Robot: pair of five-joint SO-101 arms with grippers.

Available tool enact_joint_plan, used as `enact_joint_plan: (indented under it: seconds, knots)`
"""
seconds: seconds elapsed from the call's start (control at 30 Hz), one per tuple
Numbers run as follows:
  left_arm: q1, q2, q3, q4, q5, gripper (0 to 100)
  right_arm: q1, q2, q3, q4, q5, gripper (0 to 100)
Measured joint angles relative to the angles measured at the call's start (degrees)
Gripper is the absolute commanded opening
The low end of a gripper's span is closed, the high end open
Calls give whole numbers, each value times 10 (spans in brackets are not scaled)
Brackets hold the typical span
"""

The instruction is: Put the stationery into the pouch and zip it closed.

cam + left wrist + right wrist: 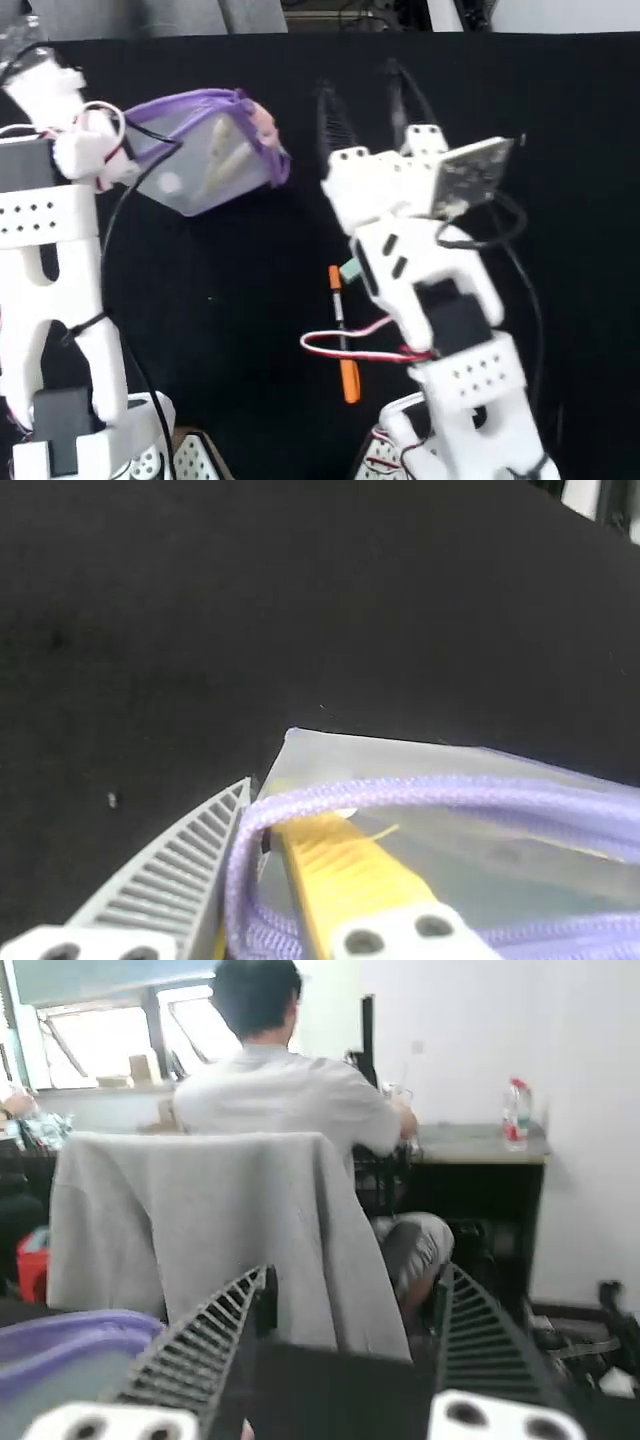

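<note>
The left gripper (pixel 262 815) is clamped on the purple zip edge of the clear pouch (pixel 205 160), holding it up off the black table (pixel 230 320). The pouch juts out past its fingertips. The right gripper (pixel 353 1290) is partly open with nothing in it, and the pouch is near its one side. 1 orange pen (pixel 343 335) lies on the table below it, back beside its arm.
</note>
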Motion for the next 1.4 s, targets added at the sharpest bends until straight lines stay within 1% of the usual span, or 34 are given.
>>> enact_joint_plan:
  seconds: [0.2, 0.33, 0.4, 0.63, 0.8, 1.0, 1.27, 1.4]
  knots:
    - [-20, 0, 0, -5, -1, 27, 4, -4, -48, 209, 0, 240]
    - [-20, -1, 18, -18, -2, 27, 4, 0, -48, 297, 0, 240]
    - [-20, -3, 25, -28, -2, 27, 4, 14, -47, 323, 0, 239]
    - [-23, -3, 27, -35, -1, 27, 4, 111, 23, 324, 0, 237]
    - [-23, -3, 27, -35, -1, 27, 4, 234, 25, 315, 0, 237]
    - [-23, -3, 27, -35, -1, 27, -14, 371, 25, 318, 0, 237]
    - [-23, -3, 27, -35, -1, 27, -15, 392, 28, 360, 0, 237]
    - [-23, -3, 27, -35, -1, 27, -45, 393, 62, 360, 0, 237]
